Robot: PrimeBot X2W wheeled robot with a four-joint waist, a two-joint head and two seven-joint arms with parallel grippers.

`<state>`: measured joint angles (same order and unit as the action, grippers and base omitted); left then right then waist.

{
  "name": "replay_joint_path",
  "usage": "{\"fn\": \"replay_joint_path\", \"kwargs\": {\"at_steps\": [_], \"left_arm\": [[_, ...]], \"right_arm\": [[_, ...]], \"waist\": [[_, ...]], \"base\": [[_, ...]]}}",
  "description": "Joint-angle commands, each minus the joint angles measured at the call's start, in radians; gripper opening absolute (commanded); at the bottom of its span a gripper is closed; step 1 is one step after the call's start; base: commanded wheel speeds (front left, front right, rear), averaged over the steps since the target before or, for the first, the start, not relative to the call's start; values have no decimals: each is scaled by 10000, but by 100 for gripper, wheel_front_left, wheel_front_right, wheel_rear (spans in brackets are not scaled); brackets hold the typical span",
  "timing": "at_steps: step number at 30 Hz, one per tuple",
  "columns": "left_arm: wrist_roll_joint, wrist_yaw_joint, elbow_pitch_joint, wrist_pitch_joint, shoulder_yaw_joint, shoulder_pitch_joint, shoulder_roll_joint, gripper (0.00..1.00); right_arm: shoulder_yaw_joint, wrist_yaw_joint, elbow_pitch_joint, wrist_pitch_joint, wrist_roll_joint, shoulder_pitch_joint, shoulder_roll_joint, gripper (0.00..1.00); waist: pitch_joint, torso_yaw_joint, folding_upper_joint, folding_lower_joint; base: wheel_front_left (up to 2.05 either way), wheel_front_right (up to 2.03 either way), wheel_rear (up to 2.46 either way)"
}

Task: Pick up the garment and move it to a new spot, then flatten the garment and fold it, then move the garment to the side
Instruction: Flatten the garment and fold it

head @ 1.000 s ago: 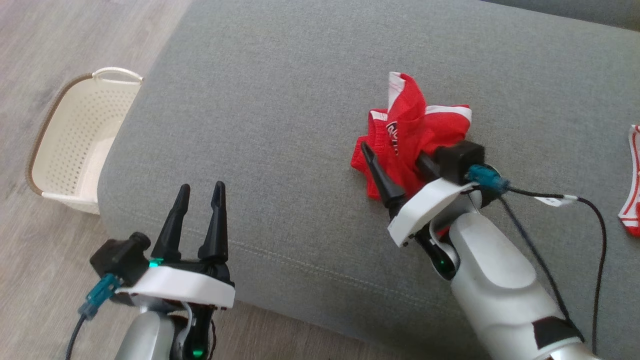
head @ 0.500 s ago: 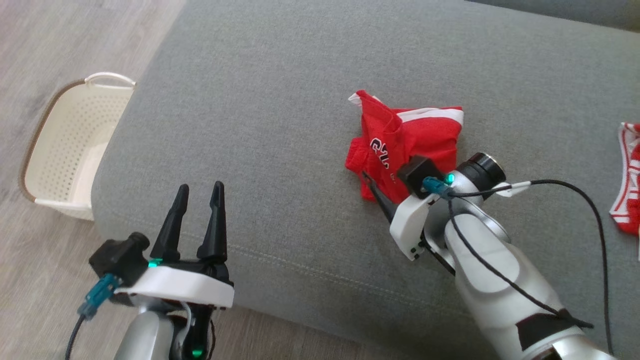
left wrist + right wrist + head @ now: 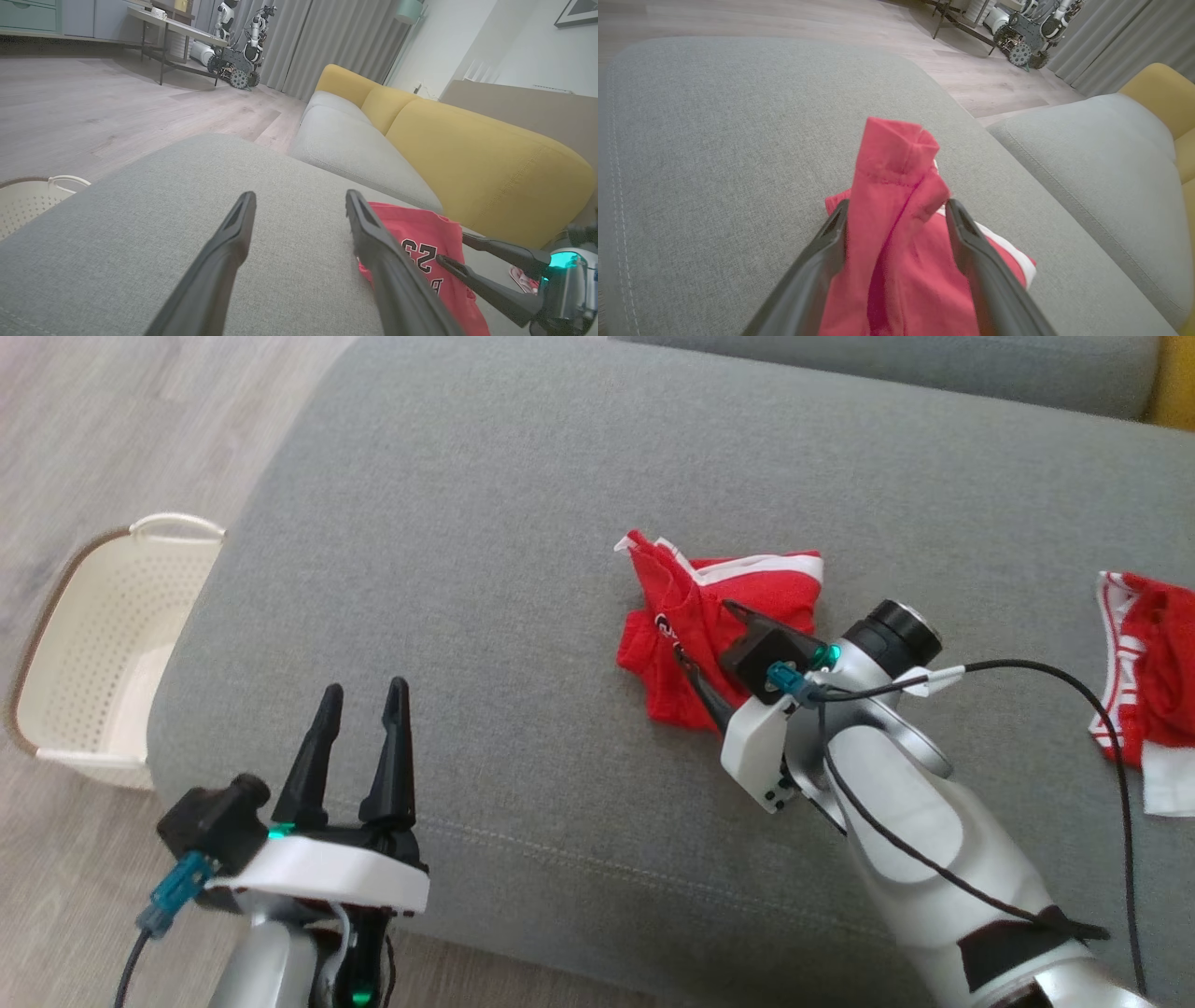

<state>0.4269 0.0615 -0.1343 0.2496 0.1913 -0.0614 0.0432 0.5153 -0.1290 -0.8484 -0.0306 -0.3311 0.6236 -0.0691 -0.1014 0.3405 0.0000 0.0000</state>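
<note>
Garment (image 3: 766, 593) between wide R fingers (image 3: 702, 686), 2nd garment (image 3: 1153, 653), 1 basket (image 3: 103, 644); L fingers (image 3: 313, 756) wide, empty

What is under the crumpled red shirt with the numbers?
The crumpled red and white jersey lies on the grey fabric sofa cushion, which shows all around it. Whatever is right beneath its folds is covered by the cloth.

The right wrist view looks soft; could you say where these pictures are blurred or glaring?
Right wrist view: the red garment near the lens is soft, the weave of the sofa cushion sharper. Left wrist view: the left gripper blurs toward the bottom edge. Head view: even light, no glare.
</note>
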Motion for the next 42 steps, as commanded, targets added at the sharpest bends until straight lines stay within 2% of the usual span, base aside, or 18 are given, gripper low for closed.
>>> {"fn": "replay_joint_path", "kwargs": {"at_steps": [1, 16, 21, 34, 42], "left_arm": [[7, 3, 316, 122, -379, -149, 70, 100], [-153, 48, 540, 122, -632, -78, 70, 100], [-151, 54, 635, 122, -635, -112, 70, 100], [-143, 84, 1166, 122, -623, -311, 70, 100], [-227, 138, 1213, 122, -611, -313, 70, 100]], "right_arm": [[53, -17, 408, 49, -68, 190, 178, 100], [-325, -17, 1817, 585, 573, -480, 78, 100], [-842, -17, 2613, 741, 1057, -842, -40, 100], [-3771, -17, 5180, -647, 3023, -2569, 123, 100], [-4244, -17, 5789, -1378, 3437, -3464, 179, 100]], "waist": [[105, -82, 0, 0], [538, -783, 0, 0], [540, -953, 0, 0], [120, -1463, 0, 0], [22, -1767, 0, 0]], "base": [[0, 0, 0], [0, 0, 0], [0, 0, 0], [0, 0, 0], [0, 0, 0]]}}
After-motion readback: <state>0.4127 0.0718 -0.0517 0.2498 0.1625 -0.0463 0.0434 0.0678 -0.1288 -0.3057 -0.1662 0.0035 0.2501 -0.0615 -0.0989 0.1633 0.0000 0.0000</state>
